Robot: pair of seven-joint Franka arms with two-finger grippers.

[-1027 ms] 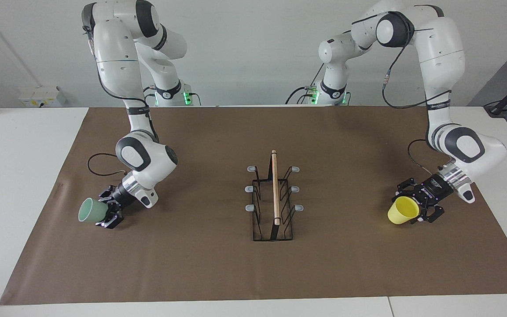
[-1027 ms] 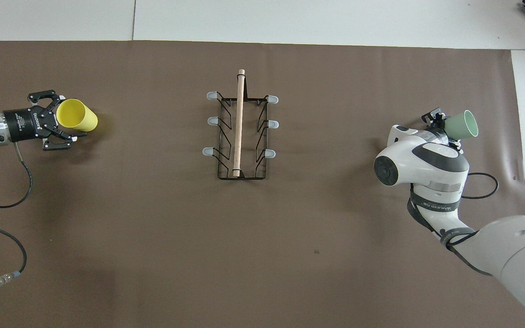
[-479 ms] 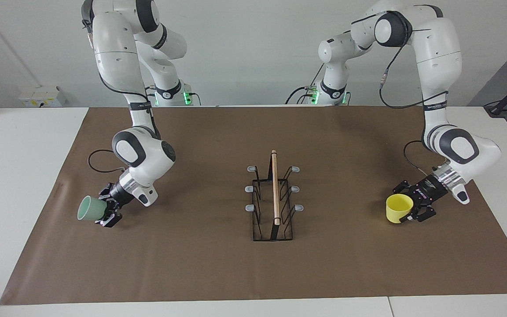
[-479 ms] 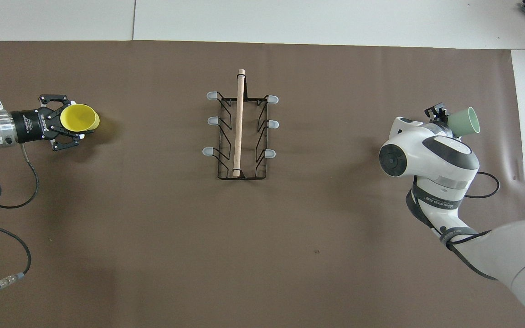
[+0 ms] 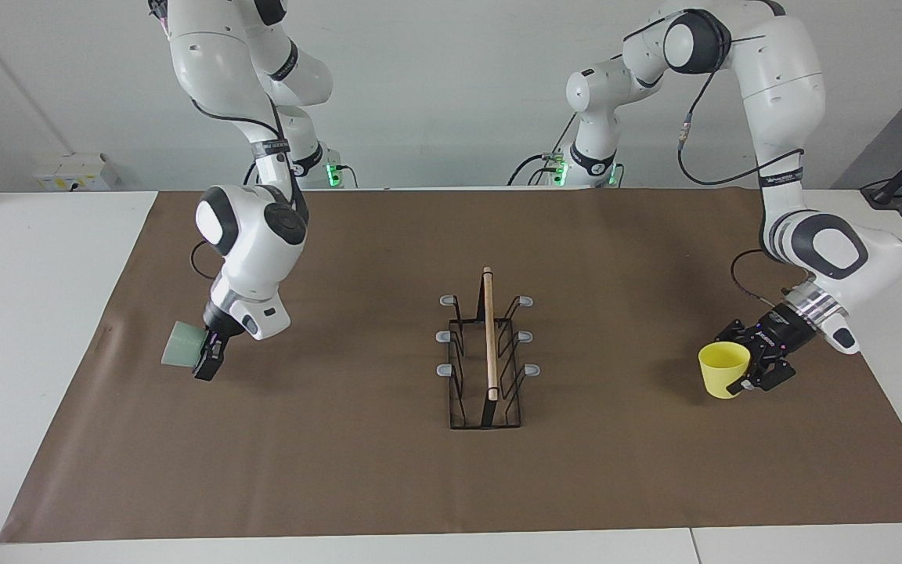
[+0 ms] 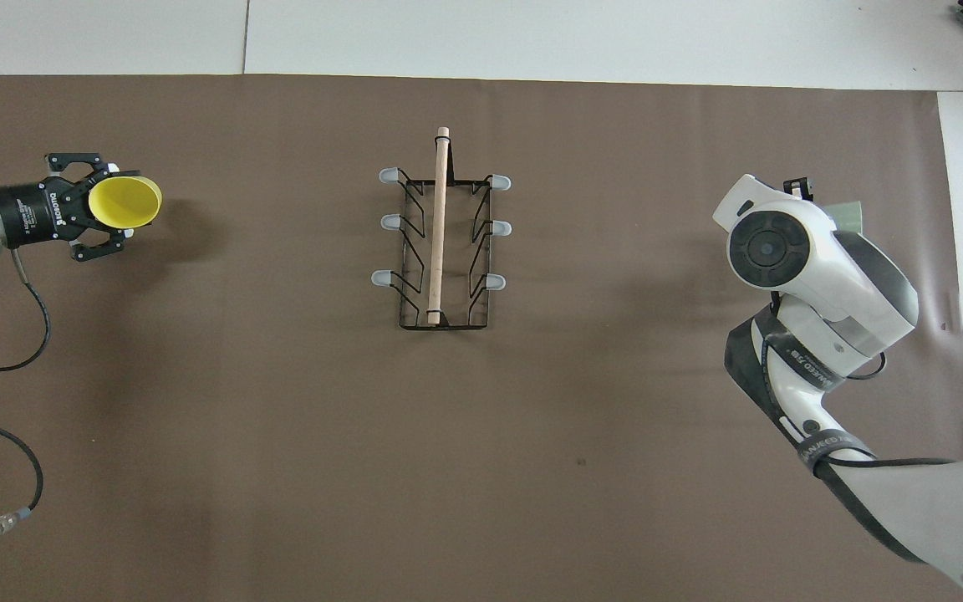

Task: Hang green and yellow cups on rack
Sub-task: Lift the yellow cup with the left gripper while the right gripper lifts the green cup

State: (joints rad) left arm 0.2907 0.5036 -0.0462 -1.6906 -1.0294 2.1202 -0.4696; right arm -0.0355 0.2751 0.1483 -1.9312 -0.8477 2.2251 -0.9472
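The yellow cup (image 5: pixel 721 368) stands mouth up just above the brown mat at the left arm's end of the table, with my left gripper (image 5: pixel 735 368) shut on its wall. The overhead view looks straight into the yellow cup (image 6: pixel 124 203), held in the left gripper (image 6: pixel 114 206). The pale green cup (image 5: pixel 182 345) hangs tilted over the mat at the right arm's end, and my right gripper (image 5: pixel 205 357) is shut on it. From overhead, only a sliver of the green cup (image 6: pixel 848 216) shows past the right wrist. The rack (image 5: pixel 488 352) stands mid-mat with bare prongs, also seen overhead (image 6: pixel 440 242).
A brown mat (image 5: pixel 388 470) covers most of the white table. Cables trail from both wrists. A wide stretch of mat lies between each held cup and the rack.
Both arms have lifted their cups off the mat. The left gripper turned the yellow cup mouth up. The right arm rose and swung the green cup round, so its wrist covers most of it from above.
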